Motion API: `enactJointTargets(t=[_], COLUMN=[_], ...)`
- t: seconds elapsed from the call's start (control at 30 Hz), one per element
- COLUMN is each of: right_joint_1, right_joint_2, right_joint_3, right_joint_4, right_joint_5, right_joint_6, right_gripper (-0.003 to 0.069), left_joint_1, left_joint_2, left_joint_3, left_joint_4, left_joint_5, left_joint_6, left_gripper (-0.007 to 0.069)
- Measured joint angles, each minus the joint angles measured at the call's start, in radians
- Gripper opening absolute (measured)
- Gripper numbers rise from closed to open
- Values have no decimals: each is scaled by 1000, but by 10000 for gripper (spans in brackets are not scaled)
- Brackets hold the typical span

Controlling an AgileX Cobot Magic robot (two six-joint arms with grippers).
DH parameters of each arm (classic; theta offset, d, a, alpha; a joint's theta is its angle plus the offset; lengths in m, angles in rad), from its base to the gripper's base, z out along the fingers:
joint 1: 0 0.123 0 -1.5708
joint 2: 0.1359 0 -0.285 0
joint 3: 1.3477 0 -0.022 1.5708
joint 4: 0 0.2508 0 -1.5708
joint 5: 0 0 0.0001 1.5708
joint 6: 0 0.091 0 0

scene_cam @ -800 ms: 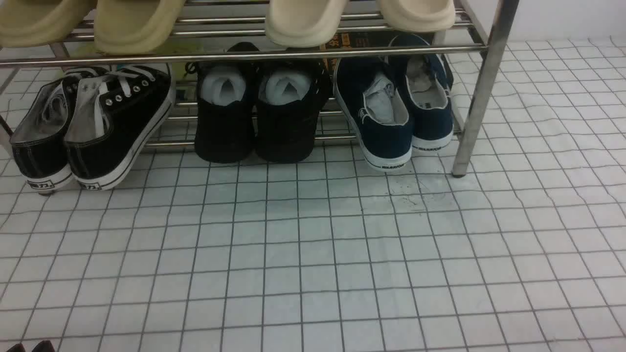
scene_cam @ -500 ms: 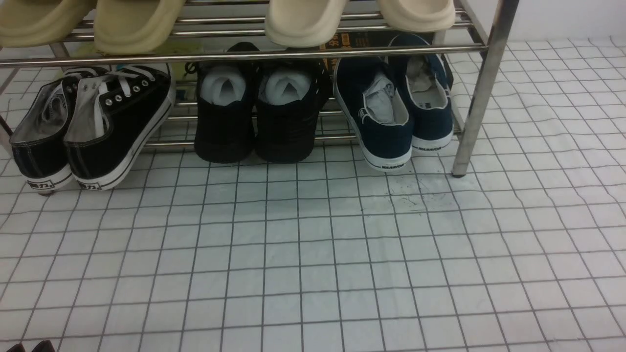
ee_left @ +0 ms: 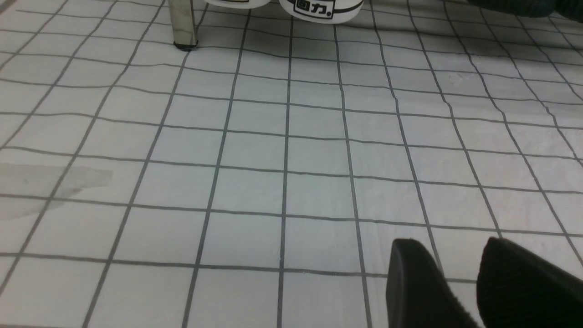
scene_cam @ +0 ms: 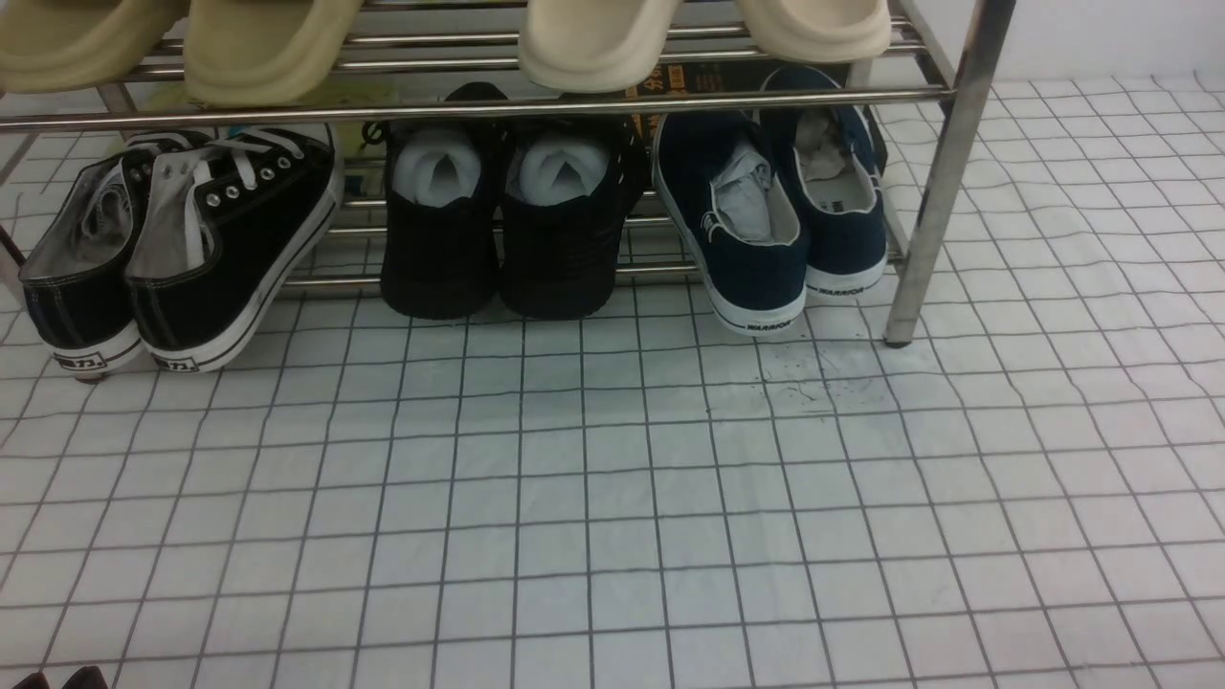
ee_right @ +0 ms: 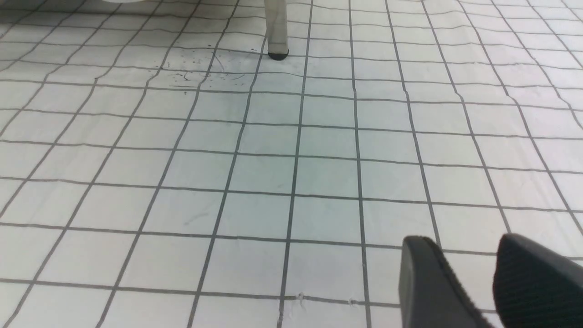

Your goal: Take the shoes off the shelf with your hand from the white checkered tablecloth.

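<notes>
The navy shoes (scene_cam: 756,230) sit side by side at the right end of the shelf's (scene_cam: 943,163) lower tier, heels toward me and overhanging the white checkered tablecloth (scene_cam: 612,498). Both grippers hover low over the cloth, well short of the rack. My left gripper (ee_left: 451,243) is open and empty; only its fingertips (scene_cam: 84,676) show at the front view's bottom left corner. Open too is my right gripper (ee_right: 462,239), with nothing between its fingers. It faces the rack's right front leg (ee_right: 276,29) and is absent from the front view.
Black lace-up sneakers (scene_cam: 191,239) stand at the lower tier's left, and all-black shoes stuffed with white paper (scene_cam: 507,230) fill the middle. Beige and cream slippers (scene_cam: 593,38) rest on the upper tier. Dark scuff marks (ee_right: 200,68) lie near the right leg.
</notes>
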Motion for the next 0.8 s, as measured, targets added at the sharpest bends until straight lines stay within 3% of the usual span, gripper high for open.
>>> enactJointTargets(t=[0.47, 0.57, 0.7, 0.8], right_joint_1=[0, 0, 0, 0], right_joint_2=[0, 0, 0, 0], right_joint_3=[0, 5, 9, 9], right_joint_4=[4, 122, 431, 561], right_joint_5=[-4, -38, -103, -129], right_joint_6=[7, 100, 323, 392], right_gripper=[239, 239, 239, 239], left_joint_1=[0, 0, 0, 0], left_joint_2=[0, 0, 0, 0], left_joint_3=[0, 0, 0, 0], left_joint_4=[0, 0, 0, 0], left_joint_5=[0, 0, 0, 0], left_joint_6=[0, 0, 0, 0], left_gripper=[239, 239, 239, 239])
